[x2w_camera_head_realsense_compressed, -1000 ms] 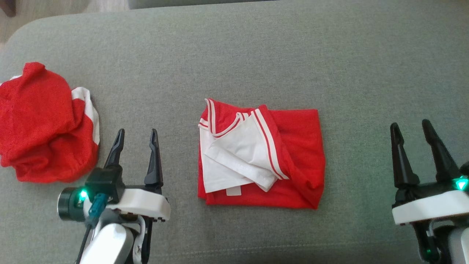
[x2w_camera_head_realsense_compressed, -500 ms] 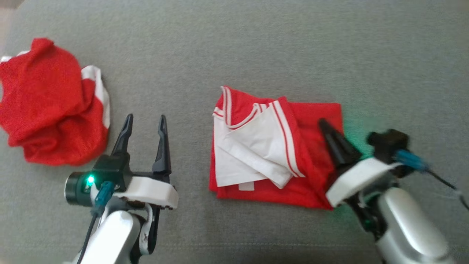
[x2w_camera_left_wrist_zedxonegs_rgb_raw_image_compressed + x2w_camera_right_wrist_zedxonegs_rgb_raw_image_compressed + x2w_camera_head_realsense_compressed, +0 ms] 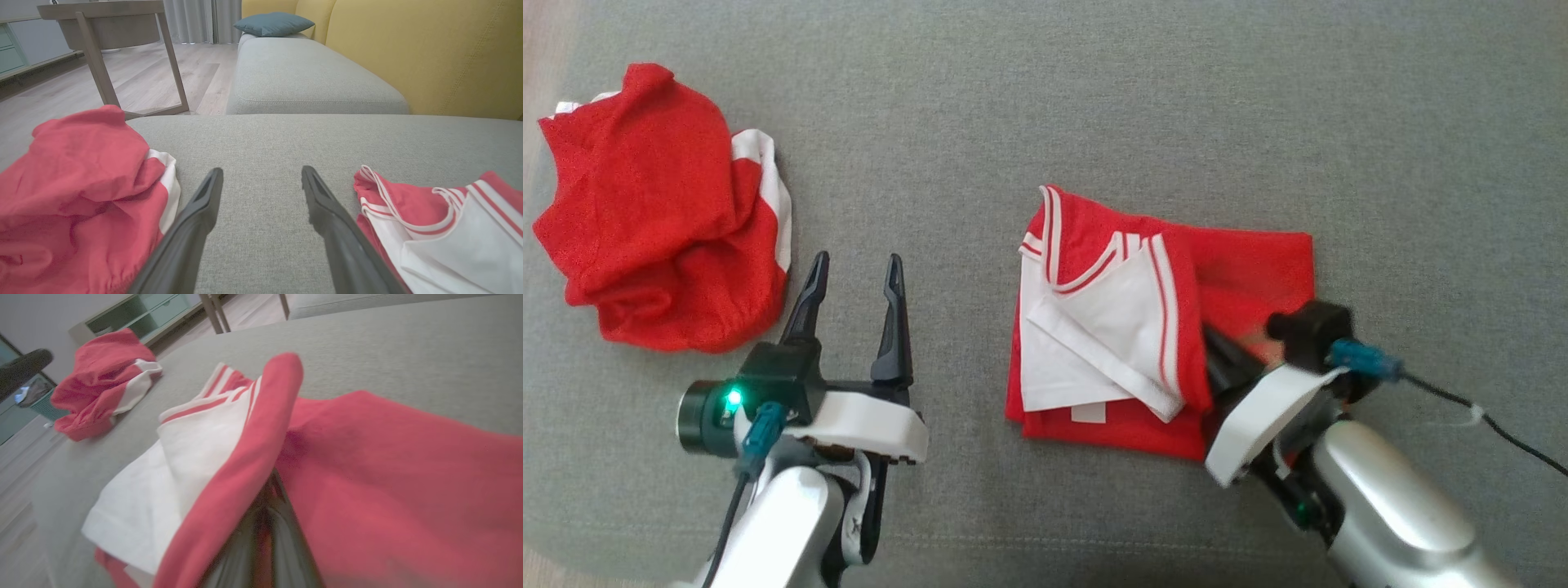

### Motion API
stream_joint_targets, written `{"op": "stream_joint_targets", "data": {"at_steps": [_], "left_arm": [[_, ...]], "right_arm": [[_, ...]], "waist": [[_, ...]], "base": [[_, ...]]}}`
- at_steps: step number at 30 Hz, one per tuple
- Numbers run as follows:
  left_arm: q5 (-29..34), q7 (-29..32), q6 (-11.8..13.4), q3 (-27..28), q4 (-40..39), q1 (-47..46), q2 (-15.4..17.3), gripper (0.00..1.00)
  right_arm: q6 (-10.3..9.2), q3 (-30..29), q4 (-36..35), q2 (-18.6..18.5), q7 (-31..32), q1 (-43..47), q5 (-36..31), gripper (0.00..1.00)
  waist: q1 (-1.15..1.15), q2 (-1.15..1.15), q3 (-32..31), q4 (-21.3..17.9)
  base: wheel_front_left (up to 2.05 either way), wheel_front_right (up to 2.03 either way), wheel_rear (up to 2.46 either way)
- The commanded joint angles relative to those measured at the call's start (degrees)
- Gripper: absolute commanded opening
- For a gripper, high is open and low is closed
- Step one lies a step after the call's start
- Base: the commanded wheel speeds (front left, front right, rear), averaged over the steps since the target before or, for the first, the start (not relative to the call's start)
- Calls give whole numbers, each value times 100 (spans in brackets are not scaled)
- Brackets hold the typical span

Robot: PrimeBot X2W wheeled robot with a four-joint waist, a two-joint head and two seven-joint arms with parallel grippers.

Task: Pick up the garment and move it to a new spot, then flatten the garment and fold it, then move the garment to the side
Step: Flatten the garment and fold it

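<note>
A wide grey sofa seat (image 3: 1094, 98) carries everything, and in the left wrist view a yellow backrest (image 3: 429, 53) stands along its far side. The folded garment (image 3: 1258, 261), red with a white panel and thin red and white stripes, lies flat near the middle of the seat, a little toward the robot's right. A crumpled garment (image 3: 654, 229) of the same red, with a white band, lies in a heap at the far left of the seat, well apart from the folded one. The right claw (image 3: 1217, 349) reaches into the folded garment at its lower right corner. Its two fingers are pressed together and pinch the red fabric, and in the right wrist view a red fold rises over them. The left claw (image 3: 858, 260) is over the bare seat between the two garments, with its fingers spread, and it touches neither of them. A teal pillow (image 3: 271, 23) lies on another grey seat further away.
</note>
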Motion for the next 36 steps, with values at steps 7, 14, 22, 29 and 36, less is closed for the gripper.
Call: {"op": "stream_joint_targets", "data": {"at_steps": [7,14,22,29,36], "left_arm": [[109,-69,-24,291,-141,-188,36,100],[134,-70,-56,324,-133,-196,11,100],[153,-70,-54,413,-101,-2,21,100],[163,-71,-28,564,-167,291,138,100],[153,-71,-51,663,-180,567,320,100]], "right_arm": [[37,1081,-629,-352,108,109,429,0],[37,1448,-685,-445,134,63,585,0],[37,309,-1041,-568,-660,246,520,100],[37,-2145,-1562,-313,-882,1075,-476,100],[37,-3467,-2474,160,-346,1963,-1326,100]], "waist": [[0,0,-22,-70],[0,0,-18,-85],[0,0,-312,-149],[0,0,-662,-285],[0,0,-1018,-454]], "base": [[0,0,0],[0,0,0],[0,0,0],[0,0,0],[0,0,0]]}}
